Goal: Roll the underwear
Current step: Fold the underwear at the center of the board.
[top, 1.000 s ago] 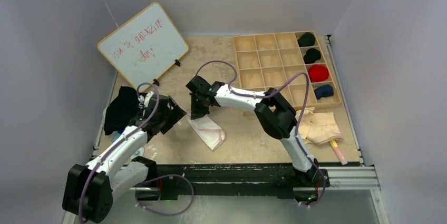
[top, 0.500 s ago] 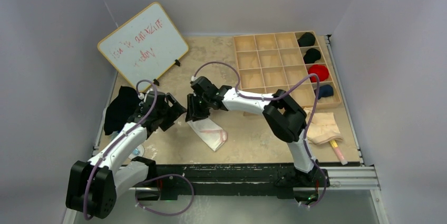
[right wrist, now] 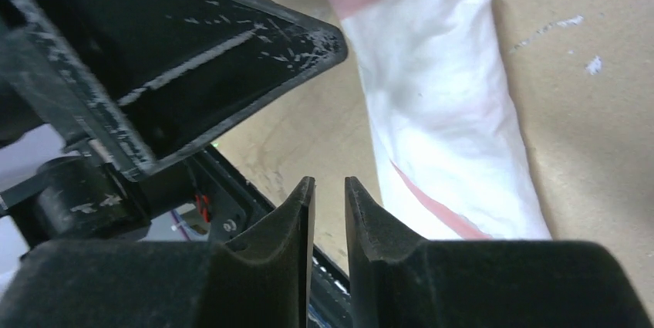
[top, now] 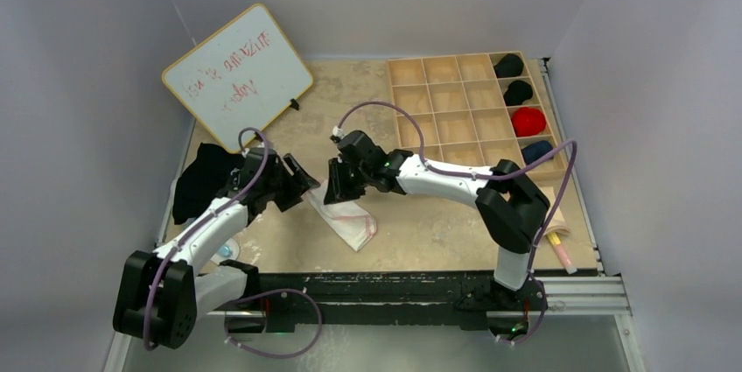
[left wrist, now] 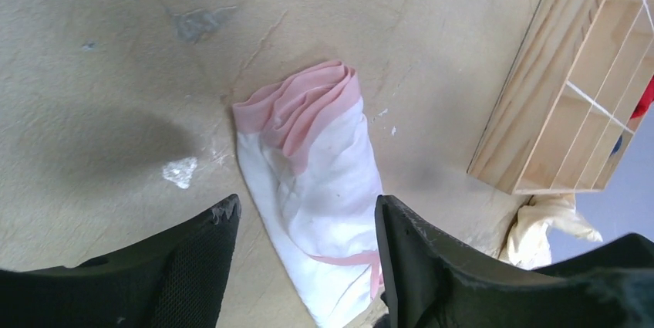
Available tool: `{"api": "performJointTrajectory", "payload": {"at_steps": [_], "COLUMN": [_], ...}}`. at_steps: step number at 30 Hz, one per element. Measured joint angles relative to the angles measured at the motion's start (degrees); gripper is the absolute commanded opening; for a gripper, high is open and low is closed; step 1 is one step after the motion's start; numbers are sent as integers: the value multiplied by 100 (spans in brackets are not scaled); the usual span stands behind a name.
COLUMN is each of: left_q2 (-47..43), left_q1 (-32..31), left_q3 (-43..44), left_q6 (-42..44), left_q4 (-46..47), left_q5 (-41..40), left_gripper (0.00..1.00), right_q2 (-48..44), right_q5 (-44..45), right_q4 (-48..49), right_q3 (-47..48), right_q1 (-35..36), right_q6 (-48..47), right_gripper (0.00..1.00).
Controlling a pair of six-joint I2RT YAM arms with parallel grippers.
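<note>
The underwear (top: 350, 219) is white with pink trim, folded into a long narrow strip lying flat on the table. In the left wrist view its bunched pink waistband end (left wrist: 308, 100) points away from me. My left gripper (left wrist: 306, 212) is open and its two fingers straddle the white strip just above it; it sits at the strip's far-left end in the top view (top: 302, 186). My right gripper (right wrist: 329, 183) is shut and empty, with only a thin gap, hovering beside the underwear (right wrist: 439, 112) at its far end in the top view (top: 337, 188).
A wooden compartment tray (top: 455, 109) at the back right holds rolled black, red and blue garments in its right column. A whiteboard (top: 236, 74) leans at the back left. A black garment (top: 199, 181) lies at the left edge. Cream cloth (top: 555, 219) and a pink pen (top: 560, 252) lie on the right.
My left gripper has moved right, up to the underwear's far end. My right arm's elbow has swung right and its gripper has shifted slightly right and nearer.
</note>
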Motion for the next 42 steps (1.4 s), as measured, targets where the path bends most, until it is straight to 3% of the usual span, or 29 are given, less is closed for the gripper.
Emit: {"api": "performJointTrajectory", "payload": {"at_steps": [12,24,30,36,42], "left_q2": [1143,1593,1626,1609,1290], "left_q1": [0,2,-2,-7,-4], "left_q3": [116,369,389,457,463], "left_q6": [560,848,918,979,1054], "left_q4": [275,302,302,280,-131], "left_q5": [280,-4,-92,-149,-382], "left_gripper": [47,23,28,41,42], "right_q2": [81,651,595,363,188], "right_q5": [179,151,247,498,378], "right_q4": [-372,-785,-721,-844,-868], "right_q3": [-243,-216,-295,-389,-374], "right_q1": [-133,-264,-254,-240,-243], "right_q6": [-431,-876,-992,-1217,-1451], "right_gripper": [17,14,13,15,16]}}
